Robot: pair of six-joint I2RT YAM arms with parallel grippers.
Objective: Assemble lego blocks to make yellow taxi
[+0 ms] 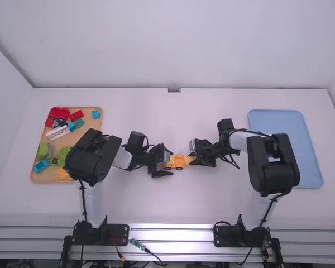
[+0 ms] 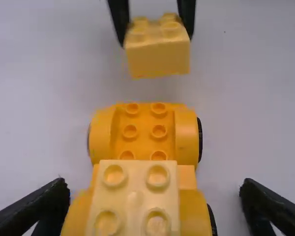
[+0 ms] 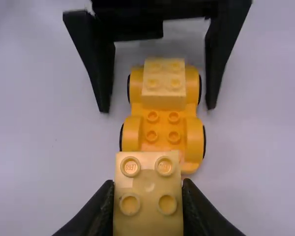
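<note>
Chassis: one yellow taxi chassis (image 1: pixel 179 162), with four wheel arches, is set near the table's middle.
Fitted block: one pale yellow block (image 3: pixel 164 83) with four studs is seated on the chassis end at nine o'clock in the high view.
Bare studs: six are counted on the chassis in the left wrist view.
Left gripper (image 1: pixel 171 162): placed at the chassis's nine o'clock; its two fingers are spread apart, one on either side, with nothing grasped.
Right gripper (image 1: pixel 193 157): placed at three o'clock from the chassis; one four-studded held block (image 3: pixel 147 194) is pinched between its two fingers, apart from the chassis.
Trays: two; one wooden tray (image 1: pixel 39 175) holding assorted blocks, three blue among them, lies toward nine o'clock, and one blue tray (image 1: pixel 310 151) toward three o'clock.
</note>
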